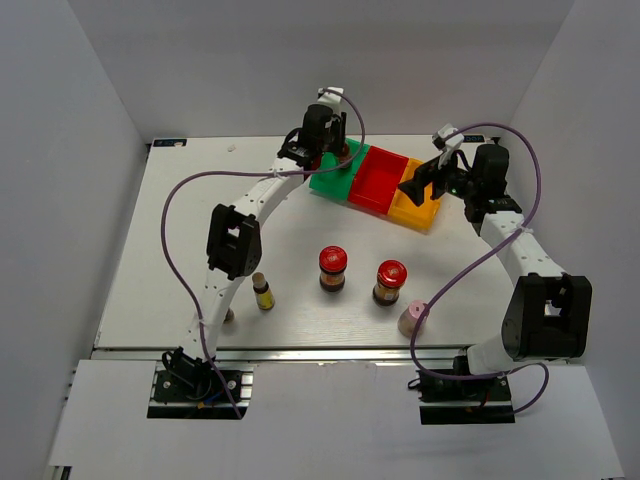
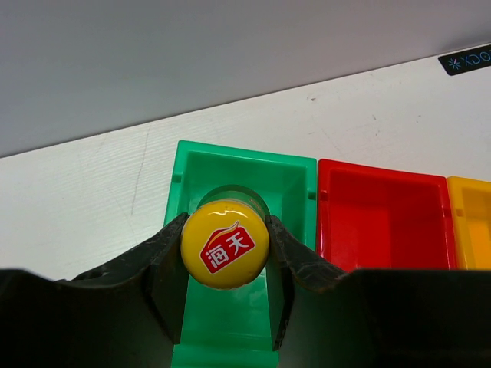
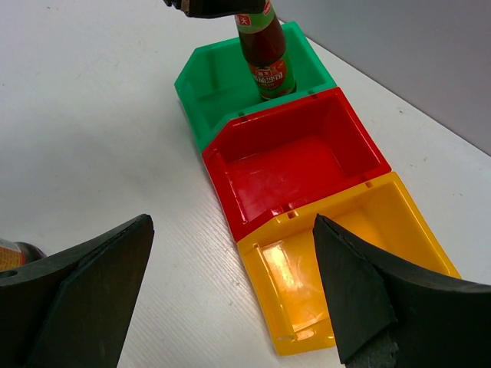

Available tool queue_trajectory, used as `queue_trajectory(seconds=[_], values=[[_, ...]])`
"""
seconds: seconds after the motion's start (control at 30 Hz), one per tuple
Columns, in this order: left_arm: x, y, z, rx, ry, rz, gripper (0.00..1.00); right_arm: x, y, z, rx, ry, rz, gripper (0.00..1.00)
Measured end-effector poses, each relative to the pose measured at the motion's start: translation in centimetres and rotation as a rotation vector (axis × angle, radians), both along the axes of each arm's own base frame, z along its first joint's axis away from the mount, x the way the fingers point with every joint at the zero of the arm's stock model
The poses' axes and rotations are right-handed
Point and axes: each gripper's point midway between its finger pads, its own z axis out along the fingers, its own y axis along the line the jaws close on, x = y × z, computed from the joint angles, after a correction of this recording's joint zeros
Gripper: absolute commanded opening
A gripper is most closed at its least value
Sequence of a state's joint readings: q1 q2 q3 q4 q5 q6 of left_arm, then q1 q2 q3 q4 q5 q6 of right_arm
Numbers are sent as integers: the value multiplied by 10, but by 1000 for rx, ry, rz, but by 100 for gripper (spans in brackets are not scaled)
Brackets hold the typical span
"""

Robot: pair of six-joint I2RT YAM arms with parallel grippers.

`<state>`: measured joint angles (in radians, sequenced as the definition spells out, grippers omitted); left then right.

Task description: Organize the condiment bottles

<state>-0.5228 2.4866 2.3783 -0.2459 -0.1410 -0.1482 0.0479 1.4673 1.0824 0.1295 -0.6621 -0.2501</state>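
My left gripper is shut on the yellow cap of a slim dark bottle, held upright with its lower part inside the green bin. My right gripper is open and empty above the near end of the yellow bin. On the table stand a brown-capped bottle and two red-lidded jars. A pink-capped bottle stands near the front edge. A small shaker is mostly hidden behind the left arm.
The red bin sits between the green and yellow bins, with nothing in it. The yellow bin also shows at the left wrist view's right edge. White walls enclose the table on three sides.
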Motion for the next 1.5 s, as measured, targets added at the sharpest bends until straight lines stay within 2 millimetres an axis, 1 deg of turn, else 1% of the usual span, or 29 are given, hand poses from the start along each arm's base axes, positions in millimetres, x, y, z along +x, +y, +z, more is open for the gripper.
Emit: queue_trajectory(seconds=[0.1,0.2,0.33,0.37,0.4,0.43,0.47,0.53,0.6,0.67,0.8,0.87,1.03,1.1,1.13,1.17,1.2,1.23,1.3,1.33,1.43,1.47,1.5], values=[[4,-3,-4,-10,-9,-1,47,0,-1,0,0,0,-3,89],[7,-5,-12,-17,-12,0,52,0,-1,0,0,0,-3,89],[12,-8,-5,-37,-46,1,55,0,-1,0,3,3,-3,89],[13,-8,0,-46,-61,1,52,0,-1,0,4,5,-2,89],[14,-9,3,-50,-67,2,41,0,-1,-1,5,6,-1,89],[16,-10,10,-65,-87,3,32,1,-1,-2,6,9,-1,89],[16,-10,11,-66,-92,3,25,1,-1,-3,5,12,-1,89],[16,-11,13,-64,-100,1,24,1,-1,-5,5,18,-2,89],[16,-11,13,-64,-102,3,30,2,-1,-6,5,21,-2,89],[16,-11,13,-63,-104,5,32,2,-1,-6,5,20,-3,89],[16,-12,14,-61,-107,3,40,3,-3,-6,6,20,-8,89],[16,-12,14,-62,-108,3,41,3,-4,-6,5,20,-10,89],[16,-14,15,-69,-108,2,50,3,-6,-6,5,20,-15,89],[16,-15,15,-76,-112,-1,56,3,-6,-6,5,20,-15,89],[16,-16,17,-81,-118,-1,64,3,-6,-6,5,20,-16,89],[17,-17,20,-88,-128,-3,67,3,-6,-6,5,20,-15,89],[17,-18,23,-101,-134,-4,76,3,-6,-6,5,20,-15,89],[19,-20,31,-116,-163,-6,79,3,-6,-6,5,20,-15,89],[20,-23,39,-144,-186,-10,81,4,-6,-7,5,21,-15,89],[20,-24,42,-152,-194,-15,83,4,-6,-7,5,21,-15,89],[20,-27,46,-166,-208,-25,85,4,-6,-8,5,24,-15,89],[19,-28,47,-168,-212,-28,90,4,-6,-8,5,25,-15,89],[19,-28,47,-169,-212,-29,92,4,-6,-8,5,25,-15,89]])
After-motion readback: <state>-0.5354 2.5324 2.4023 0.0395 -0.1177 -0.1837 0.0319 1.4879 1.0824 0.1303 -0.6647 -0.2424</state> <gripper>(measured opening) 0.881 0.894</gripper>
